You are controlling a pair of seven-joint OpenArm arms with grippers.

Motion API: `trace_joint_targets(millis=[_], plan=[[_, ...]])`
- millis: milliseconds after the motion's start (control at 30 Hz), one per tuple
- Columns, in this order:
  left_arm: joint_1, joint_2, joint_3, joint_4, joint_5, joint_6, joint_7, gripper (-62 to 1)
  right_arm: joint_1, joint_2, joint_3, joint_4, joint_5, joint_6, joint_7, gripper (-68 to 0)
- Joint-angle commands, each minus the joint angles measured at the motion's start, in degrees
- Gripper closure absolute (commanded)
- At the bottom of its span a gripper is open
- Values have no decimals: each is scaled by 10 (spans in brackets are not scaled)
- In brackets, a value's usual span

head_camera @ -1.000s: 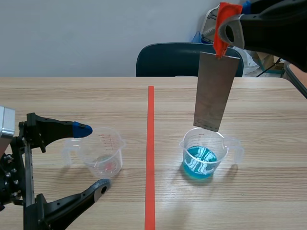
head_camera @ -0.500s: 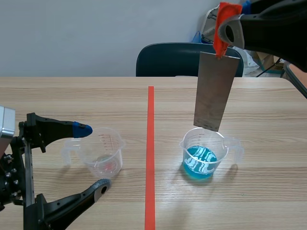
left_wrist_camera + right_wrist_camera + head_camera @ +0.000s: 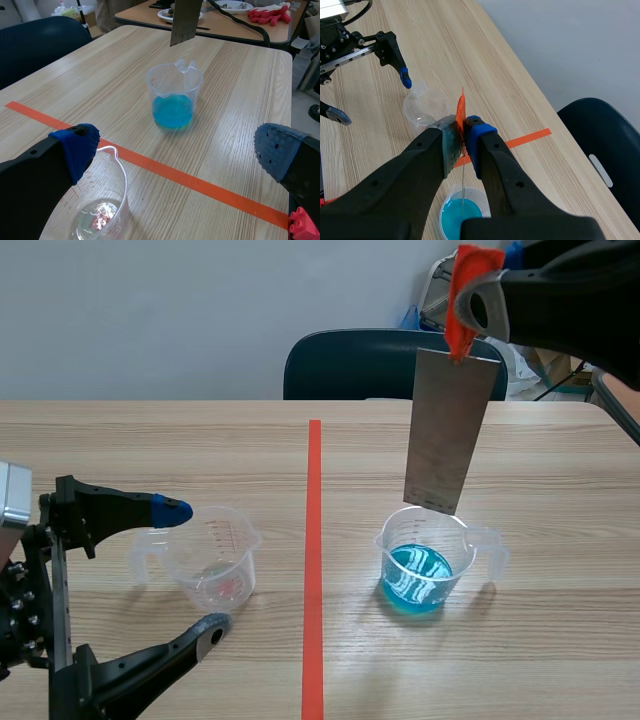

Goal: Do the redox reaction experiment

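A grey metal plate with an orange tag at its top hangs upright from my right gripper, which is shut on it high above the table. Its lower edge is just above the rim of a clear beaker of blue liquid, right of the red tape line. In the right wrist view the plate shows edge-on under the gripper, over the blue beaker. My left gripper stands open around a clear beaker holding a little colourless liquid, also the clear beaker in the left wrist view.
A dark blue chair stands behind the table's far edge. A second table with red gloves lies beyond in the left wrist view. The red tape line divides the wooden table.
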Motion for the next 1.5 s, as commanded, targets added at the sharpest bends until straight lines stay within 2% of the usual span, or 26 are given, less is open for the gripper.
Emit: trace_joint_targets(millis=[0, 1133, 1167, 1200, 1267, 1333, 1467], plan=[[1, 2, -6, 3, -3, -2, -10, -623, 5, 6, 8, 5, 8, 4, 9, -8], [1, 1, -6, 3, -1, -2, 10, -623, 5, 6, 8, 5, 8, 4, 9, -8], [1, 1, -6, 3, -1, -2, 10, -591, 5, 6, 8, 5, 8, 4, 9, -8], [1, 1, -6, 3, -1, -2, 10, -492, 5, 6, 8, 5, 8, 4, 9, -8], [1, 1, -6, 3, -1, -1, 10, -243, 5, 6, 8, 5, 8, 4, 9, -8], [1, 1, -6, 3, -1, -1, 15, -20, 5, 6, 8, 5, 8, 4, 9, -8], [-3, 2, -6, 3, -3, 7, 14, -14, 5, 6, 8, 5, 8, 4, 9, -8]])
